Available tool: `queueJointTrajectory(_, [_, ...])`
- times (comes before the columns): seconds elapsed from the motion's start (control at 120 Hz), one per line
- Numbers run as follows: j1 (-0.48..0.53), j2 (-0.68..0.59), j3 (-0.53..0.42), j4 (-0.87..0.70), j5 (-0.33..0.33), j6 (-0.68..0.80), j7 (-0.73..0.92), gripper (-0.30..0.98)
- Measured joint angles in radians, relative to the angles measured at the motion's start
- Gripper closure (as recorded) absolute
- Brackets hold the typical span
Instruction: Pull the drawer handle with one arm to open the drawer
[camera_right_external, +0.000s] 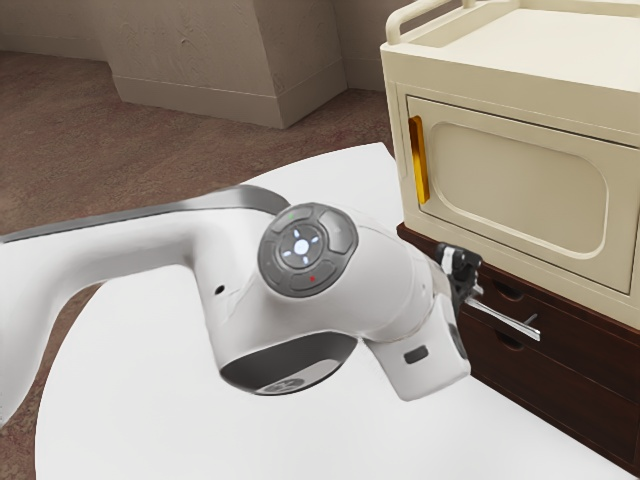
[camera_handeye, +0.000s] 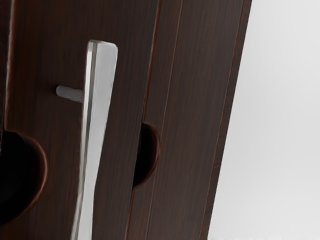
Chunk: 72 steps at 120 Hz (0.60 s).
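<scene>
Handle (camera_right_external: 508, 321) runs lengthwise from the end effector (camera_right_external: 464, 278) toward the exterior view's right, seemingly just beside it; clamped or apart, I cannot tell.

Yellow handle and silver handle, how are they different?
The yellow handle is gold-yellow, but the silver handle is pale metal.
The yellow handle stands upright; the silver handle lies sideways.
The yellow handle is on the cream door, while the silver handle is on a dark wood drawer.
Both are long and thin.
</scene>
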Motion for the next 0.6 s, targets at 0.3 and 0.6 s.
queueJointTrajectory(0.3, [0.007,0.033,0.002,0.049,-0.003,-0.073,0.037,0.0])
queueJointTrajectory(0.6, [-0.067,0.047,0.006,0.05,-0.002,-0.107,0.064,0.0])
